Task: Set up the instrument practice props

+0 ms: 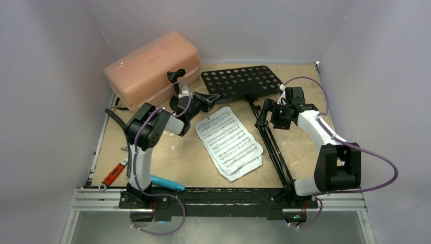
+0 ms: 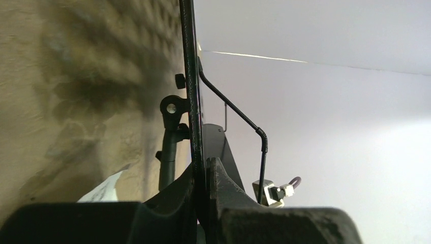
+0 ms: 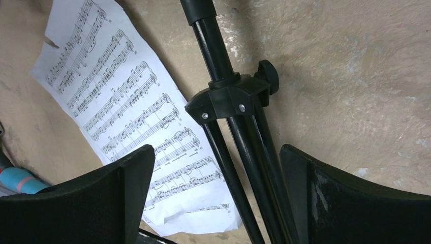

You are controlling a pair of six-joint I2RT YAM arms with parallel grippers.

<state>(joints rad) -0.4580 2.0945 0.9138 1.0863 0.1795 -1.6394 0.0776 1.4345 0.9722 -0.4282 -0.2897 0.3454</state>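
Left tool (image 2: 204,170): shut tight on music stand desk (image 2: 189,61) edge | Right tool (image 3: 216,151): wide open, empty, straddling tripod legs (image 3: 249,157), collar (image 3: 228,99) just ahead | Advice: close right tool below collar, then lift with 2 tools together, avoiding twist.

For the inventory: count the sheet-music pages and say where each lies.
2. The top page lies in the middle of the table; the second page lies under it, only its near edges showing. Others could be hidden beneath.
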